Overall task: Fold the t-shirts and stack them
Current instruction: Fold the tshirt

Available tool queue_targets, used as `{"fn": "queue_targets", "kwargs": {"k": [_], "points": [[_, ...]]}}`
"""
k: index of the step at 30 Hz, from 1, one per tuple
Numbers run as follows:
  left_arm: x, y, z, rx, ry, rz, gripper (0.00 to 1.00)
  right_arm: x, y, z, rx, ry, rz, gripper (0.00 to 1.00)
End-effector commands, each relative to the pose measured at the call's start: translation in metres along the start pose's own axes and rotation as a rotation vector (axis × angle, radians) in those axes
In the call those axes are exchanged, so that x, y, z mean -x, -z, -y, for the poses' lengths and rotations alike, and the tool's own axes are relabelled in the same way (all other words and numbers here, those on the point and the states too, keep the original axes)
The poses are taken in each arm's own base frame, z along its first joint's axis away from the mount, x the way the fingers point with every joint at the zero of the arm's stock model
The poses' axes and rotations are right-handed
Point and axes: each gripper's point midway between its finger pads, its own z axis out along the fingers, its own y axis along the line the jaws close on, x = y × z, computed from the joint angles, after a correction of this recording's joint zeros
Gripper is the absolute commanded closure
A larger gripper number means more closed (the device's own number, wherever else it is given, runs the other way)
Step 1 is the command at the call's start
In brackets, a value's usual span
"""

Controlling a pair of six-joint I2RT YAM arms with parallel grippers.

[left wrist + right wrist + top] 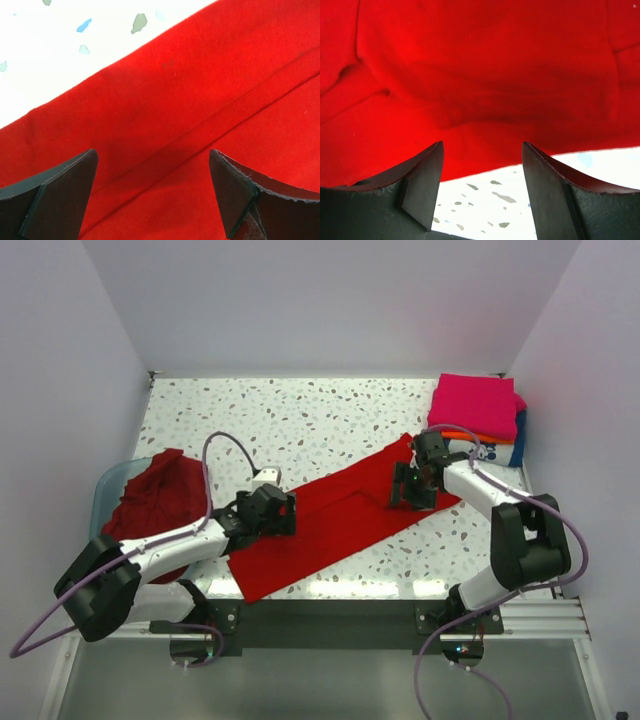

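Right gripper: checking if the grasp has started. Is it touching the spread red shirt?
Cannot tell. Right wrist view: right gripper open at the red shirt edge; neither contact nor gap shows.

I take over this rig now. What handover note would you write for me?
Left tool: open, above the near end of the red t-shirt, holding nothing.
Right tool: open at its far end, holding nothing.
Done: folded stack at far right, magenta on top; red t-shirt folded into a long strip.
Left: fold the strip, stack it, then the crumpled red pile in the tub.
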Motion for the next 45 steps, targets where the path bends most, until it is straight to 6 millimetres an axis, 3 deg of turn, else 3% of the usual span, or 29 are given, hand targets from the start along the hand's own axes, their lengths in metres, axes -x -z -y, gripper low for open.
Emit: {"fn": "queue_targets", "kwargs": {"k": [1, 13, 22, 35, 42, 43, 45], "points": [[0.0, -0.005, 0.01, -0.062, -0.019, 0.026, 0.02, 0.017, -0.01, -0.01, 0.042, -0.012, 0.067, 0.33], [-0.029, -0.012, 0.006, -0.08, -0.008, -0.035, 0.02, 0.013, -0.035, 0.006, -0.042, -0.006, 0.015, 0.33], [-0.051, 0.002, 0.008, -0.16, 0.102, -0.079, 0.02, 0.03, -0.055, 0.003, -0.057, -0.012, -0.004, 0.33], [-0.091, 0.023, 0.028, -0.254, 0.182, -0.161, 0.02, 0.084, -0.093, -0.023, -0.031, -0.005, -0.02, 0.33], [-0.1, 0.033, 0.056, -0.315, 0.196, -0.183, 0.02, 0.113, -0.11, -0.036, -0.019, 0.007, -0.015, 0.33], [-0.105, 0.033, 0.06, -0.313, 0.179, -0.196, 0.02, 0.124, -0.108, -0.04, -0.012, 0.01, 0.007, 0.33], [-0.098, 0.034, 0.072, -0.332, 0.181, -0.189, 0.02, 0.128, -0.114, -0.042, -0.017, 0.01, -0.002, 0.33]]}}
